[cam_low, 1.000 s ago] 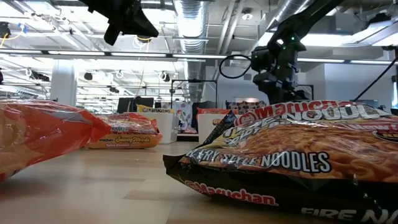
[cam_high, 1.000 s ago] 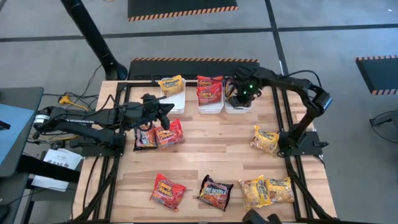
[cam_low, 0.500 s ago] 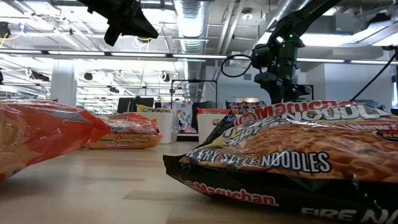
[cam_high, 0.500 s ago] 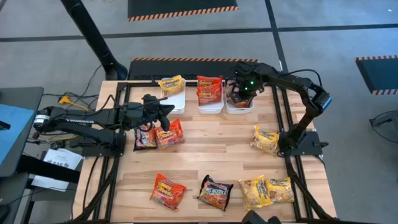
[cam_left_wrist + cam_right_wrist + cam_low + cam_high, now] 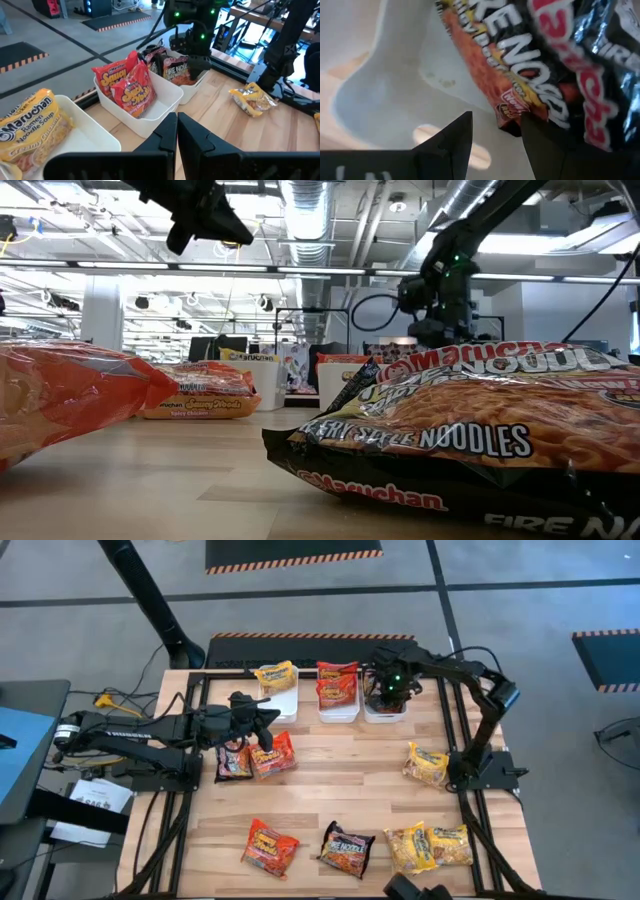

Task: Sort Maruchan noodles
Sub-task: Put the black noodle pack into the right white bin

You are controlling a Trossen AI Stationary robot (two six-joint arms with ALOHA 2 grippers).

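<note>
The right tool (image 5: 384, 698) is down inside the rightmost white bin (image 5: 383, 714) at the far edge of the worktop (image 5: 340, 790). Its fingers stand apart, with nothing between them, and the corner of a dark noodle packet (image 5: 530, 65) lies just beside one finger (image 5: 540, 145) in the bin. The packet seems to be already delivered, so the step in hand is, I think, the release and the way out.

To do it well, the tool should go straight up with the fingers kept wide, so no finger catches the crinkly wrapper and pulls it over the bin wall. The middle bin holds red packets (image 5: 337, 685) and the left bin a yellow one (image 5: 275, 674).

The left tool (image 5: 177, 142) is closed, holds nothing, and hovers over the red and dark packets (image 5: 255, 757) near the bins. More packets (image 5: 348, 848) wait along the near edge
</note>
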